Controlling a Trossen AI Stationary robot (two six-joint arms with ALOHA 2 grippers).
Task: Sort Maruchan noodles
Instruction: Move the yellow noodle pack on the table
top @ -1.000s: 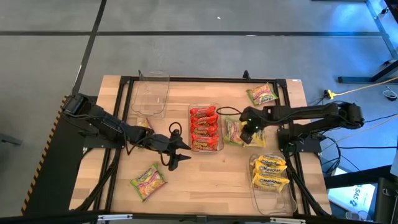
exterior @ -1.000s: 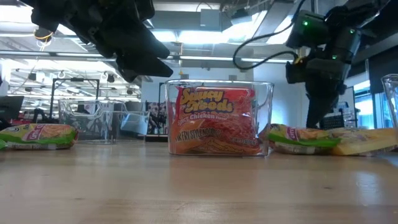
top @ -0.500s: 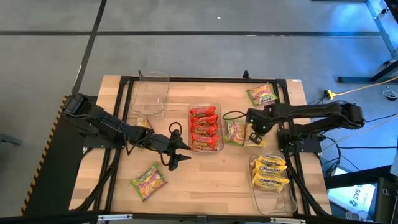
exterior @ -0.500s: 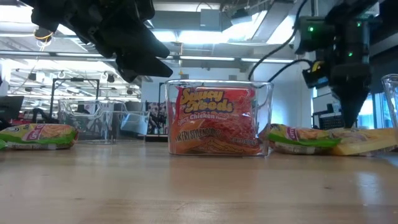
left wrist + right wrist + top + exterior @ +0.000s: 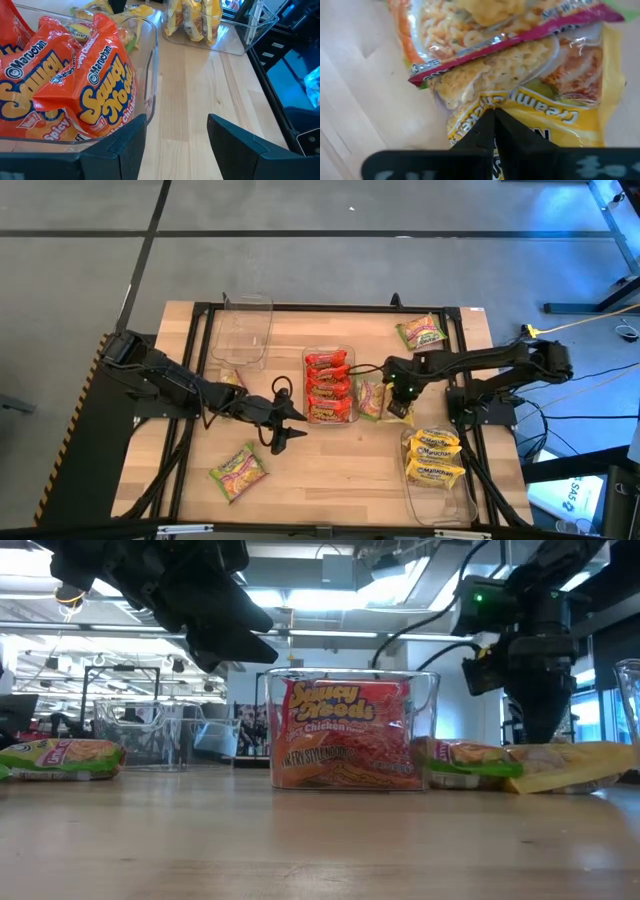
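Red Maruchan noodles [image 5: 329, 385] fill a clear tray [image 5: 150, 75] at mid-table. My left gripper [image 5: 294, 429] hovers open by that tray's near corner, holding nothing. A green packet [image 5: 371, 396] lies to the right of the tray, its edge overlapping a yellow packet [image 5: 560, 125]. My right gripper [image 5: 394, 396] stands shut on the yellow packet. Yellow packets [image 5: 434, 458] stand in a tray at the near right. Two more green packets lie flat on the table, one at the far right [image 5: 422, 331] and one at the near left [image 5: 237, 470]. My right gripper sets its shut fingertips [image 5: 493, 116] on the yellow packet's face [image 5: 485, 102], just beside the green packet's overlapping edge. The fingers come steeply from above. The packet lies on the table, its end toward the table's right edge [image 5: 600, 755] tipped up.
An empty clear tray [image 5: 243, 330] stands at the far left. Another packet [image 5: 232, 378] shows partly under my left arm. Bare wood lies along the near middle of the table [image 5: 340, 480].
My right gripper swung out toward the table's right edge, then came back toward the red tray and lower, tipping steeper. The green and yellow packets have slid a little toward the red tray. The yellow packet's right end has tipped up.
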